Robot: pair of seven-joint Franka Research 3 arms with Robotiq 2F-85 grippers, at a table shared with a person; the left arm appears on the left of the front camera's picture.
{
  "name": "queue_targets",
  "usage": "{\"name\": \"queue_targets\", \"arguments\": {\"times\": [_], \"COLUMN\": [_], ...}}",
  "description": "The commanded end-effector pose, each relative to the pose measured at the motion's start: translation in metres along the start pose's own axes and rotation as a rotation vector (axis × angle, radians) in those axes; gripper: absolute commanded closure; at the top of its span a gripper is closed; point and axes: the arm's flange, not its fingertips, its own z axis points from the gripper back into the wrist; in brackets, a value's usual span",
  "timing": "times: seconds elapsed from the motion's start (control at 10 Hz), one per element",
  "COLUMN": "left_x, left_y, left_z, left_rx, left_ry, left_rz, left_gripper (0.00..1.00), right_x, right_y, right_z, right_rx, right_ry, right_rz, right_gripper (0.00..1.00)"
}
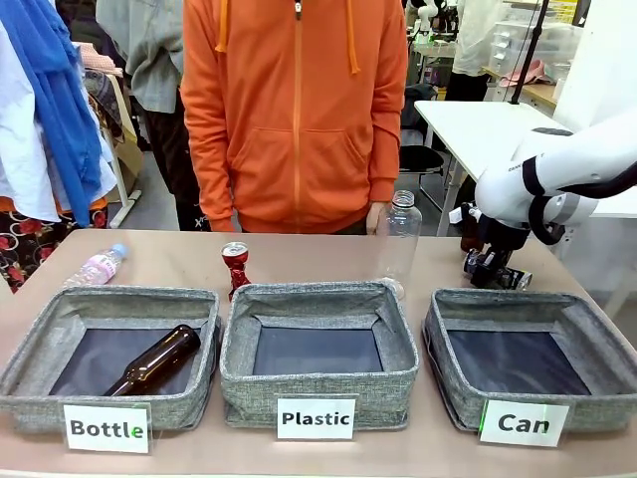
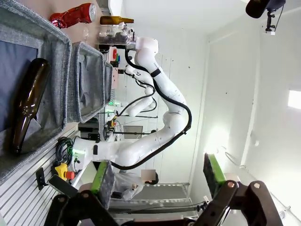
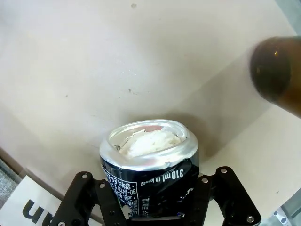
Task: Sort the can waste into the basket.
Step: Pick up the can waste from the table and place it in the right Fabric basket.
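My right gripper (image 1: 493, 269) is shut on the dark can (image 1: 500, 275), just beyond the far rim of the grey basket (image 1: 599, 412) labelled "Can". In the right wrist view the black can (image 3: 149, 175), with its dented silver top, sits between the black fingers (image 3: 80, 197) over the tan table. The crushed red can (image 1: 236, 266) stands upright behind the "Plastic" bin, also visible as the red can (image 2: 73, 15) in the left wrist view. My left gripper (image 2: 157, 176) is open and holds nothing, its green pads (image 2: 100, 176) wide apart.
A brown bottle (image 1: 154, 360) lies in the "Bottle" bin (image 1: 35, 398). The "Plastic" bin (image 1: 318, 383) stands in the middle. A clear bottle (image 1: 398, 239) stands behind it, and a small plastic bottle (image 1: 99, 266) lies far left. A brown bottle (image 3: 277, 75) is near my right gripper. A person in orange (image 1: 294, 110) stands across the table.
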Motion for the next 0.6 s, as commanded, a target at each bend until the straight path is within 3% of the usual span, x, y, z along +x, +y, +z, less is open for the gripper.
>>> {"name": "queue_targets", "arguments": {"times": [0.0, 0.2, 0.4, 0.5], "left_x": [-0.003, -0.003, -0.003, -0.003], "left_y": [-0.003, -0.003, -0.003, -0.003], "left_z": [0.001, 0.001, 0.001, 0.001], "left_rx": [-0.016, -0.016, -0.016, -0.016], "left_ry": [0.003, 0.003, 0.003, 0.003], "left_rz": [-0.004, -0.004, -0.004, -0.004], "left_gripper": [0.00, 0.00, 0.00, 0.00], "right_x": [-0.002, -0.011, -0.030, -0.044], "right_y": [-0.001, 0.006, 0.026, 0.042], "right_z": [0.008, 0.029, 0.085, 0.119], "right_rx": [-0.002, 0.001, -0.032, -0.006], "right_ry": [-0.025, -0.080, -0.154, -0.127], "right_rz": [-0.018, -0.015, 0.001, 0.002], "right_gripper": [1.00, 1.00, 1.00, 1.00]}}
